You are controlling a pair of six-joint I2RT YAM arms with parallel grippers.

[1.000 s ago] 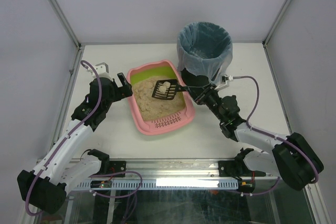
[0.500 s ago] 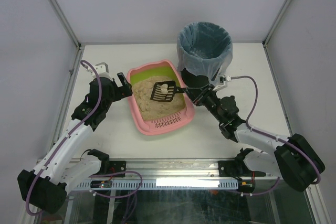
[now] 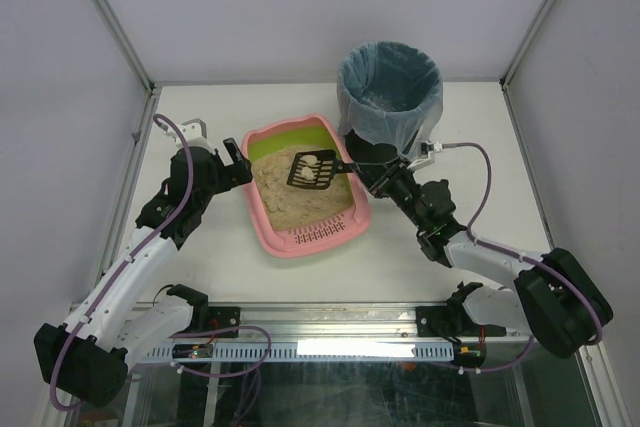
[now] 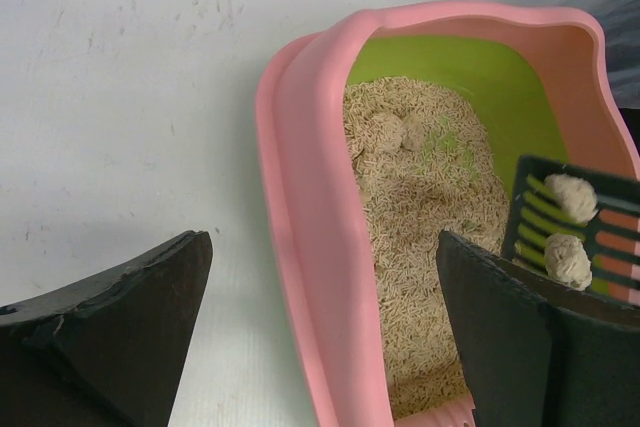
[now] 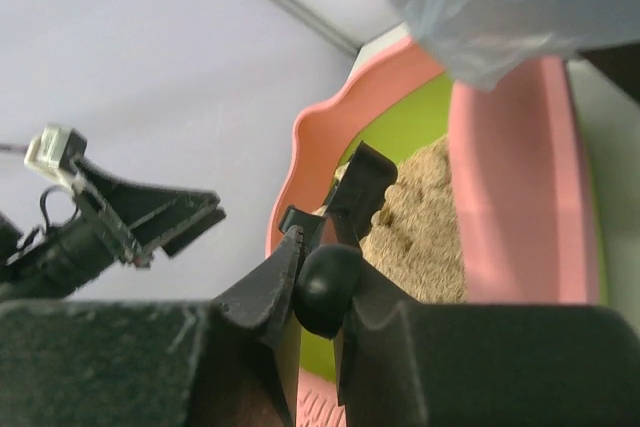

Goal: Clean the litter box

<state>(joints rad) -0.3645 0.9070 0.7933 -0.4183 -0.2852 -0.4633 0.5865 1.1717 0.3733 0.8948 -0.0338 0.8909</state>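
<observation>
Scoop (image 3: 313,169) sits slightly higher than in earlier frame, two clumps (image 4: 566,259) riding clear of litter. Your right end effector (image 3: 360,173) is clamped on scoop handle. Left end effector (image 3: 240,160) is spread wide, empty, beside litter box (image 3: 320,237) mid-worktop. Load looks ready for bin (image 3: 390,97).

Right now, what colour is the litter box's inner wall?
Lime green inner wall, clearest in left wrist view.
</observation>
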